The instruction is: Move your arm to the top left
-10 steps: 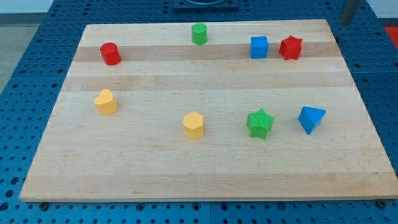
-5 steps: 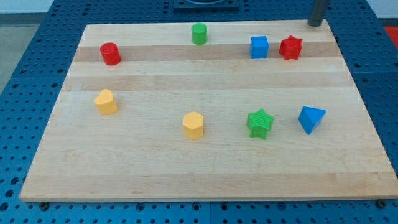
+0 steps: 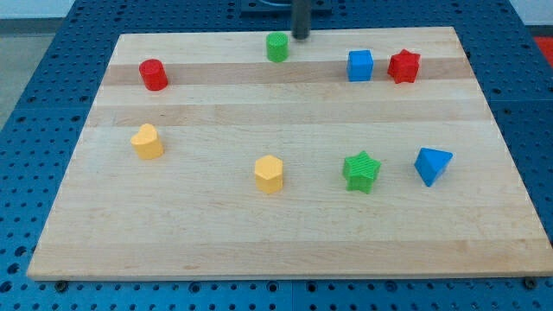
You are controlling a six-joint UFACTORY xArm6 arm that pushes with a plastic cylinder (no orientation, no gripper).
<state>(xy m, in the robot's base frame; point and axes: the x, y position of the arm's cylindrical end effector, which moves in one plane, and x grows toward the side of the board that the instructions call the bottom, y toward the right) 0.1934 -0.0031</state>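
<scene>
My tip (image 3: 301, 37) is at the top edge of the wooden board (image 3: 285, 233), near the middle, just right of the green cylinder (image 3: 276, 47) and apart from it. The red cylinder (image 3: 154, 74) sits at the upper left of the board. The blue cube (image 3: 360, 65) and the red star (image 3: 403, 66) sit at the upper right.
A yellow block (image 3: 147, 141) sits at the left. A yellow hexagonal block (image 3: 270, 174) sits near the middle bottom. A green star (image 3: 361, 171) and a blue triangular block (image 3: 432, 165) sit at the right. A blue perforated table (image 3: 34, 112) surrounds the board.
My tip has moved left along the board's top edge, from the top right corner to beside the green cylinder. No block has moved.
</scene>
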